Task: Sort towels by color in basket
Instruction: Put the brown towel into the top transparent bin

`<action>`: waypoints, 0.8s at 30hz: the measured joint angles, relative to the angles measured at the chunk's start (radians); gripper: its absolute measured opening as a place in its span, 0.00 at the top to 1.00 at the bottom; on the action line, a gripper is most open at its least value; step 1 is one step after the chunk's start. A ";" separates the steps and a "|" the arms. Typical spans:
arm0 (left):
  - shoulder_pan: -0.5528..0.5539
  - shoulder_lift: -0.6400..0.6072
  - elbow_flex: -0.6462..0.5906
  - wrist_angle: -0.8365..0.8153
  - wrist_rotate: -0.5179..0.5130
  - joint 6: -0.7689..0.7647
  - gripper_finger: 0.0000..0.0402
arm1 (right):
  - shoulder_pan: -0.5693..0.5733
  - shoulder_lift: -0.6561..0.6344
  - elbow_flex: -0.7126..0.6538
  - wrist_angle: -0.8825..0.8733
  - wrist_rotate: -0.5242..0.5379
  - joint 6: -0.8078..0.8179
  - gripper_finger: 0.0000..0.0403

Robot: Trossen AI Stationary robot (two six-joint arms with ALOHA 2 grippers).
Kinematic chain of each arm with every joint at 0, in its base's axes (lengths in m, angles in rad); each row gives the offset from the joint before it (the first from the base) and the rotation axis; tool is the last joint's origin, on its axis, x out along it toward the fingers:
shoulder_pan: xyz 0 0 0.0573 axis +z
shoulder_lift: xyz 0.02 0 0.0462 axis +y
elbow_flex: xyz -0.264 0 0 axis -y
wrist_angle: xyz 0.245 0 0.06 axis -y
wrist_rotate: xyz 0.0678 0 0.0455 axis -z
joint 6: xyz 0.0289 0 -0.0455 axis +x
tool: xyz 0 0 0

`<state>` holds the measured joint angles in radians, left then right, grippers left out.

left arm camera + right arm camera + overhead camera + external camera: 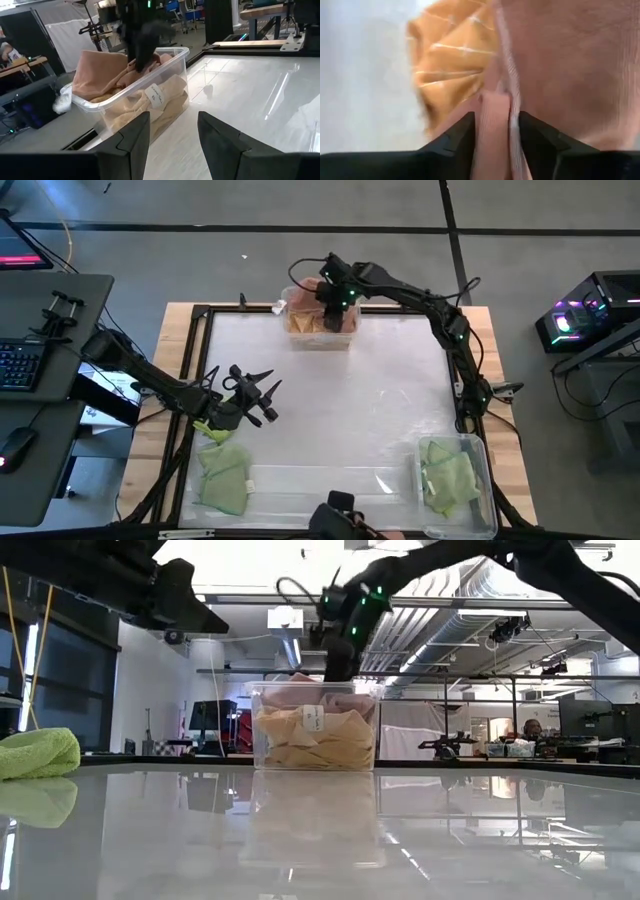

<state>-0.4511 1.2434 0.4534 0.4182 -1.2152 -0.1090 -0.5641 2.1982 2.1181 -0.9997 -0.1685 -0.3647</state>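
A clear bin (348,340) at the table's far edge holds mustard towels (315,740) with a salmon pink towel (97,70) on top. My right gripper (335,305) reaches down into that bin and is part open around the pink towel. My left gripper (255,395) hovers open over the table's left side and holds nothing. Just near of it, light green towels (222,470) lie in a heap on the table. More green towels (448,475) lie in a clear bin at the near right corner. My right gripper (495,131) has the pink towel between its two open fingers, at a fold beside its hemmed edge (512,100). It comes from above, pointing down into the bin. The towel still lies on the mustard towels (450,65) inside the bin.
A dark frame (190,380) runs round the white table top. The near right bin (488,480) stands close to the right arm's base. The table's middle (340,410) is bare. A desk with a keyboard (20,365) stands to the left of the table.
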 joint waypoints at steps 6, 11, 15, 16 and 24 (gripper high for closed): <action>0.000 0.000 0.000 -0.001 0.000 0.030 0.62 | 0.017 -0.005 0.164 -0.113 0.001 -0.005 0.61; 0.001 0.000 0.000 -0.002 0.000 0.043 0.62 | 0.011 -0.008 0.161 0.186 0.255 0.149 0.64; 0.001 0.000 0.000 -0.002 0.000 0.042 0.62 | -0.018 -0.007 0.053 0.414 0.438 0.209 0.69; 0.001 0.000 0.000 -0.002 0.000 0.039 0.62 | -0.024 -0.006 0.030 0.443 0.444 0.210 0.70; 0.001 0.000 0.000 -0.002 0.000 0.035 0.62 | -0.023 -0.006 -0.074 0.436 0.109 0.180 0.76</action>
<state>-0.4503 1.2434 0.4534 0.4164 -1.2156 -0.0738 -0.5872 2.1921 2.0443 -0.5636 -0.0597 -0.1845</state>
